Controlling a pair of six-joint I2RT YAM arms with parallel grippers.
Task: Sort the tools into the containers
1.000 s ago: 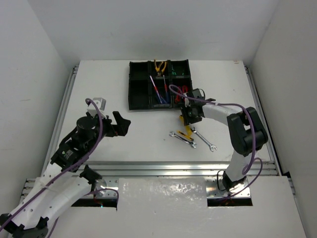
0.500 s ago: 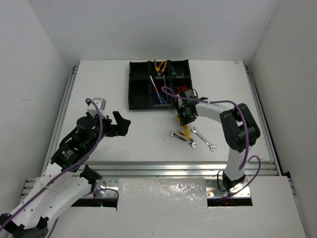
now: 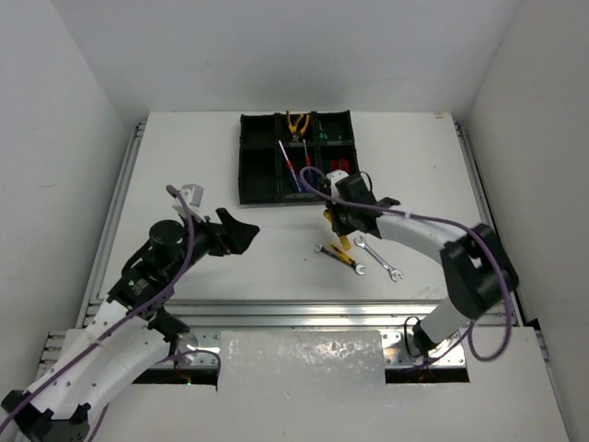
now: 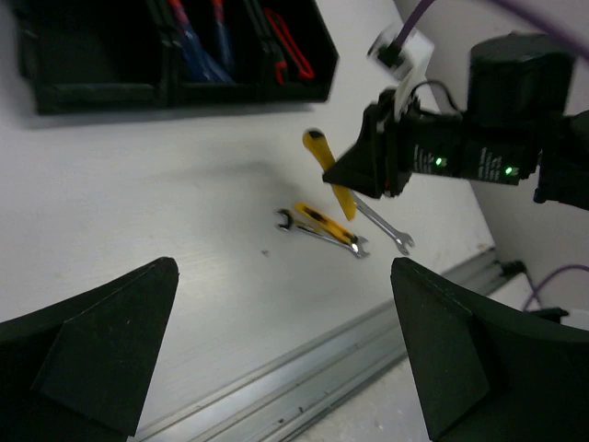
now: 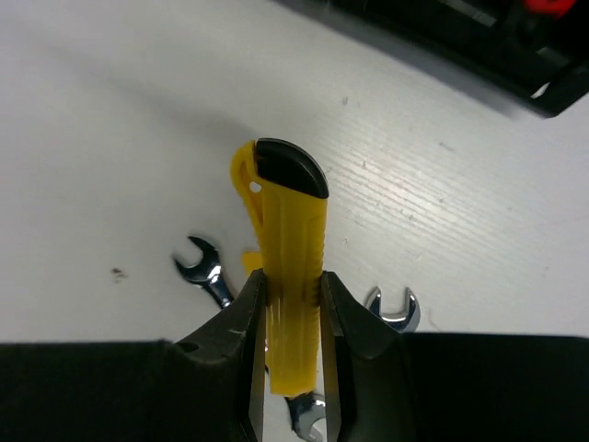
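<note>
Yellow tool [image 5: 290, 239] clenched in right jaws, long axis straight out, black cap foremost; left jaws gaping.

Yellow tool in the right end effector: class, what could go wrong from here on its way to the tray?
1. The right end effector pinches the yellow tool with a long part sticking out past the grip, so it may pivot or slip.
2. If dropped, it would likely hit the wrenches lying just below and scatter them.
3. The tray has narrow compartments, some already occupied; the tilted tool could catch on a divider.
</note>
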